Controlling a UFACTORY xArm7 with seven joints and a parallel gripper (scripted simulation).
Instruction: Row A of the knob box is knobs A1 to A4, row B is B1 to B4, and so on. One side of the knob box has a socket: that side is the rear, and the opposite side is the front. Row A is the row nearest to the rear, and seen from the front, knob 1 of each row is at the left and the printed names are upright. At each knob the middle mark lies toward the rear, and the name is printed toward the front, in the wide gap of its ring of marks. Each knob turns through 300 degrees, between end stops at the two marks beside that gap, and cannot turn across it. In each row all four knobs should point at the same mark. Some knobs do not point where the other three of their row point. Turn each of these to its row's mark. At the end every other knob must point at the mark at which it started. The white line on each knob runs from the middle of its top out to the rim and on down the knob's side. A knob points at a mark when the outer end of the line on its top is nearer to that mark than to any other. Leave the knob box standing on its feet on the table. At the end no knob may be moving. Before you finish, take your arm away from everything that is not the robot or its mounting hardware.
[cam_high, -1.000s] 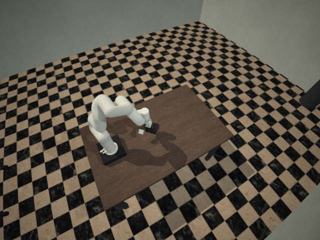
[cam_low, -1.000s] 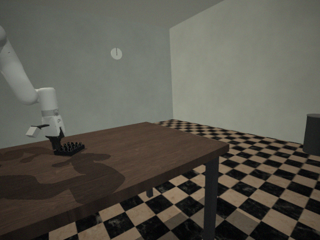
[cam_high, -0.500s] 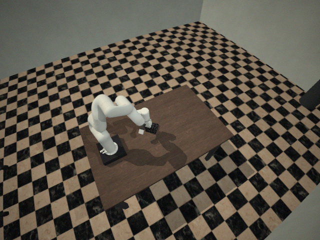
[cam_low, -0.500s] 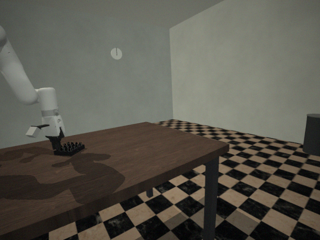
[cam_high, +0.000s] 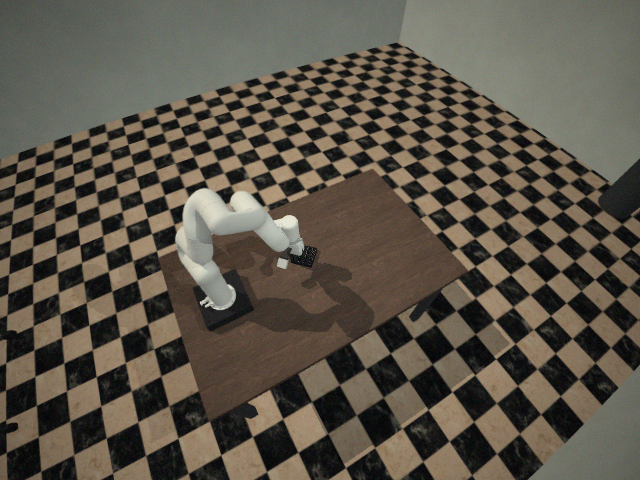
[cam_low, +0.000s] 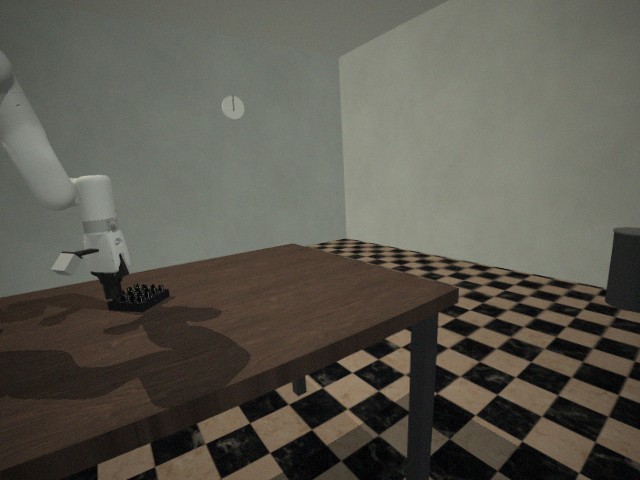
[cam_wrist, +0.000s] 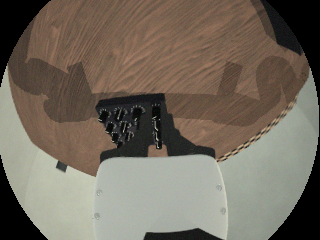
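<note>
The black knob box (cam_high: 303, 257) stands on the brown table, small in the top and exterior views. It also shows in the exterior view (cam_low: 138, 298) and in the wrist view (cam_wrist: 130, 123). My gripper (cam_high: 296, 251) points straight down onto the box's edge nearest the arm. Its dark fingers (cam_low: 112, 294) reach down among the knobs and are closed narrowly on one knob (cam_wrist: 158, 132). The knob names and white lines are too small to read, so I cannot tell which knob it is.
The arm's black base (cam_high: 223, 305) sits on the table's near left part. The table edge (cam_low: 434, 304) lies far to the right of the box. A dark cylinder (cam_low: 625, 268) stands on the floor at the right.
</note>
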